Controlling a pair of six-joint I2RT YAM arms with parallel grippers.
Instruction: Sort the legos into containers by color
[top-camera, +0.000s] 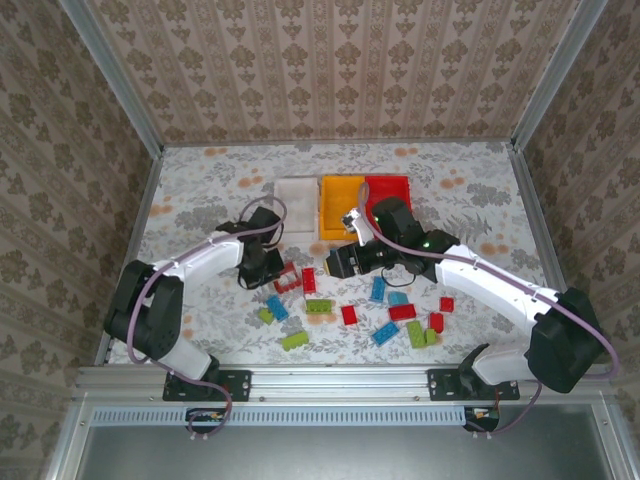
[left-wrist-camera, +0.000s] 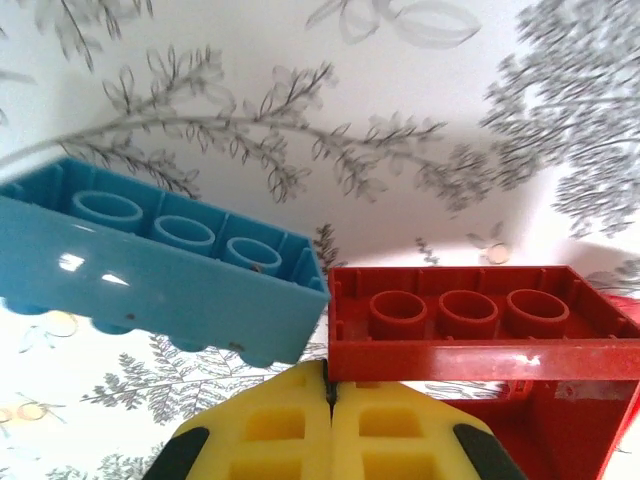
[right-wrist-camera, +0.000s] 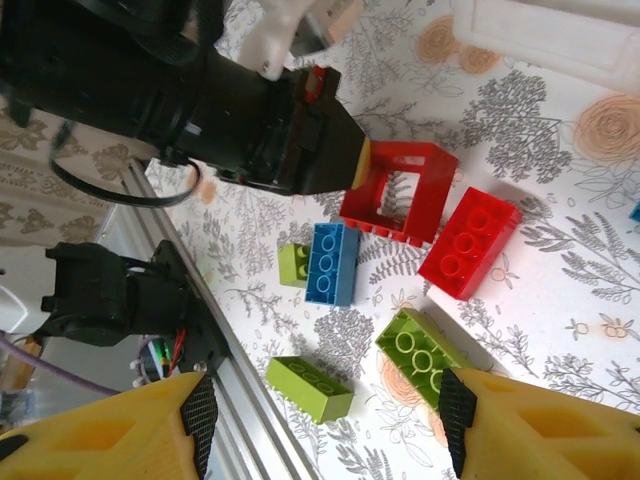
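This is a robot-testing cell in a lab rather than a home, for all its wallpaper. A silver aluminium rail (top-camera: 340, 381) runs along the near edge, with a white-and-black robot arm (top-camera: 195, 262) bolted near its left end and another (top-camera: 500, 285) near its right. Beyond the rail lies a tabletop under a grey leaf-print sheet (top-camera: 200, 190). It is boxed in by bare aluminium posts (top-camera: 112, 75) and upright panels of beige damask wallpaper (top-camera: 330, 60). Red, blue and lime-green studded plastic bricks (top-camera: 349, 314) and three small open plastic bins (top-camera: 338, 200) sit on that sheet.

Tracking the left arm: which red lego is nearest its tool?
The hollow red frame, right by the left tool; the solid red brick lies beyond it.
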